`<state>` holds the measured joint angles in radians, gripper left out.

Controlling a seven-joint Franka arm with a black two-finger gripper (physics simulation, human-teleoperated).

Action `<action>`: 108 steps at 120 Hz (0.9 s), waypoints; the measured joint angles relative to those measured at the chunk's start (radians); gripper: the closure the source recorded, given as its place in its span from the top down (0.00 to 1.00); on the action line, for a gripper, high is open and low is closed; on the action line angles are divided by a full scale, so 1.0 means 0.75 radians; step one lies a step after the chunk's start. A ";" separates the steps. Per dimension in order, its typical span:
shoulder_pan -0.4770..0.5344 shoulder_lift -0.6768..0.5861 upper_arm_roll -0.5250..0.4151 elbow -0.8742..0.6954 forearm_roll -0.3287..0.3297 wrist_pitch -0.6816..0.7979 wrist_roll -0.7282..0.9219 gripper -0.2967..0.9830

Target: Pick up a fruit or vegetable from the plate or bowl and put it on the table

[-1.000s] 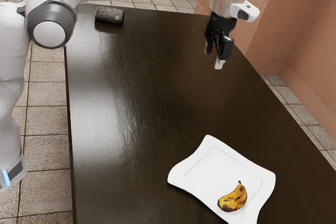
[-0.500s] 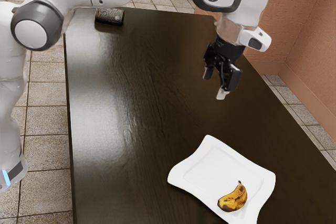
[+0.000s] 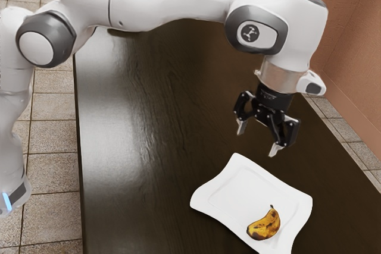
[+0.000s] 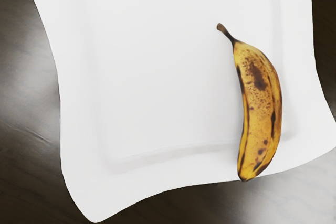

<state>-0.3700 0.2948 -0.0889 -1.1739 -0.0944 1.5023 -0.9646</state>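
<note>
Banana [image 3: 264, 225] pickup: approach step in hand. Dark table [image 3: 131, 147] bears white plate [image 3: 232, 188]. My gripper [image 3: 257, 138] hangs raised, spread and empty. Banana lies on the plate, blunt end at its edge. Next, I should centre over it, descend and close across its width, clear of the stem [image 4: 225, 31].

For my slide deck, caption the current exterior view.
Open gripper in mid-air, a brown-spotted banana lying on a white plate on the dark table.

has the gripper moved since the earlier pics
Yes. In the exterior view the open gripper has come much nearer the plate, which lies where it did; earlier it hung farther back over the table.
</note>
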 joint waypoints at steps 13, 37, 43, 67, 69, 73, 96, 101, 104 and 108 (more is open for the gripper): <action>0.005 0.071 0.002 -0.001 -0.018 0.046 -0.117 0.76; 0.018 0.168 0.009 -0.002 -0.036 0.104 -0.283 0.76; 0.022 0.184 0.011 -0.005 -0.037 0.114 -0.317 0.76; 0.028 0.212 0.011 -0.044 -0.029 0.163 -0.423 0.76; 0.026 0.214 0.011 -0.044 -0.026 0.167 -0.429 0.76; 0.021 0.216 0.009 -0.044 -0.016 0.176 -0.439 0.76; -0.028 0.221 0.000 -0.047 0.028 0.211 -0.484 0.76; -0.037 0.222 0.000 -0.047 0.032 0.215 -0.490 0.76; -0.042 0.223 0.000 -0.047 0.035 0.217 -0.494 0.76; -0.046 0.225 0.000 -0.048 0.039 0.220 -0.498 0.76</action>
<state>-0.4045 0.4635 -0.0890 -1.2098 -0.0652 1.6673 -1.3379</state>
